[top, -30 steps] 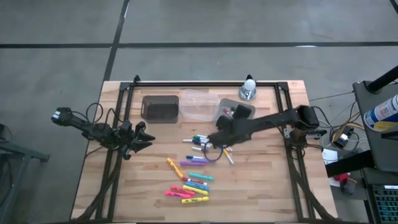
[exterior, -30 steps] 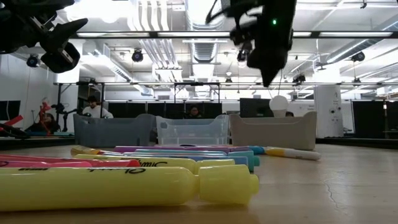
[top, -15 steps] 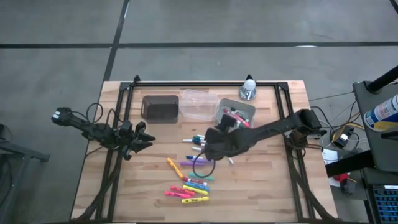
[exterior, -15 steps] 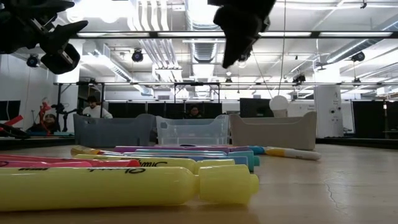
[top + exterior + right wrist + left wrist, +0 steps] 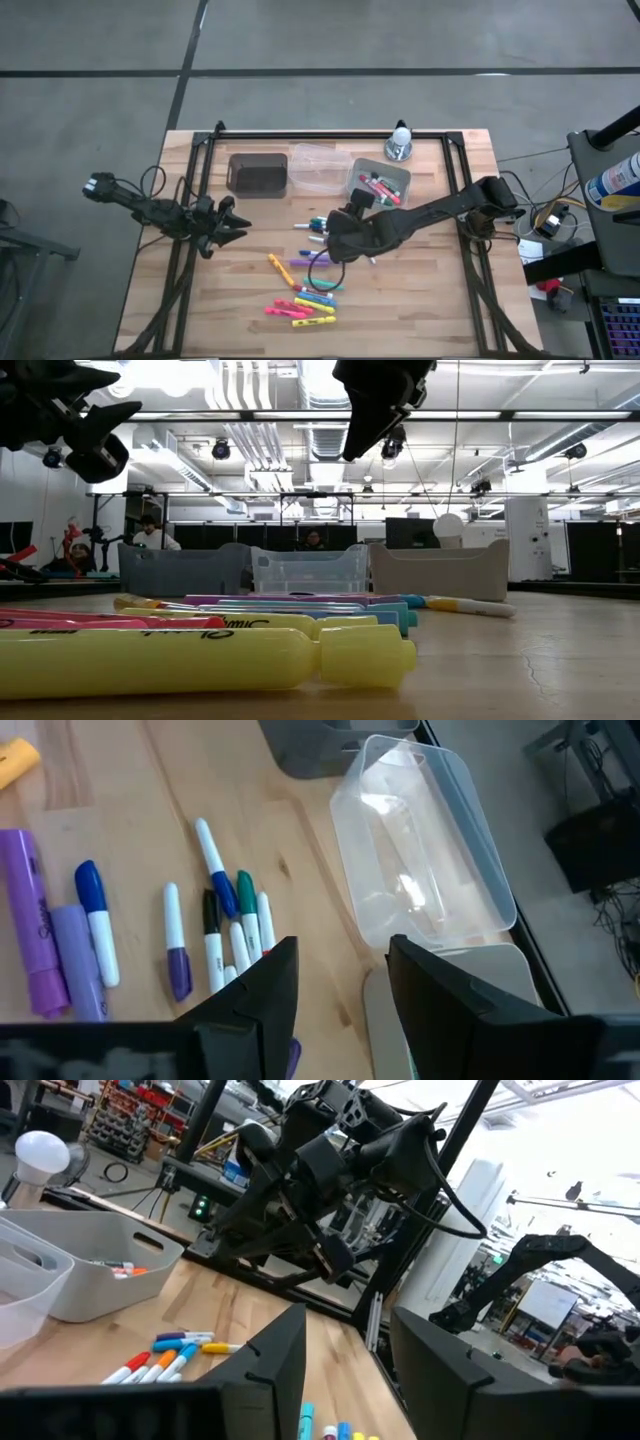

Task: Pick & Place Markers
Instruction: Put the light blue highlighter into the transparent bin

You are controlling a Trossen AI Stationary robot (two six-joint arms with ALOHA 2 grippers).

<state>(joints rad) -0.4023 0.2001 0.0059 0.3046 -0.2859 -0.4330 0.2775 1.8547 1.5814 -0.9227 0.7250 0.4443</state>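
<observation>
Markers (image 5: 322, 232) lie just under our right hand (image 5: 340, 232), which hangs above the middle of the surface (image 5: 420, 300) with its two fingers (image 5: 250, 995) spread and nothing between them. Through that hand's own camera we count about eight slim white-bodied pens directly below it: two blue-capped, one purple, one black, one green and a few whose caps are mostly hidden by a finger. Beside these we see two fat purple highlighters (image 5: 40, 935) and an orange tip at the frame edge.

Moving outward, toward 6 o'clock from the hand, a second scatter (image 5: 305, 300) of neon markers lies on the wood; we make out roughly ten in yellow, pink, orange, teal and purple, though the exact number is hard to tell. They are long and thick, and the nearest yellow one (image 5: 200, 658) fills the low view.

At 12 o'clock from the hand stand three small bins in a row: a dark one (image 5: 257, 174), a clear one (image 5: 320, 167) and a grey one (image 5: 380, 183) already holding several markers. Behind the grey bin stands a small white bulb-like object (image 5: 400, 140).

Our left hand (image 5: 235, 222) waits at 9 o'clock, well apart from the markers, fingers spread and holding nothing. A black frame (image 5: 330, 134) rims the surface.
</observation>
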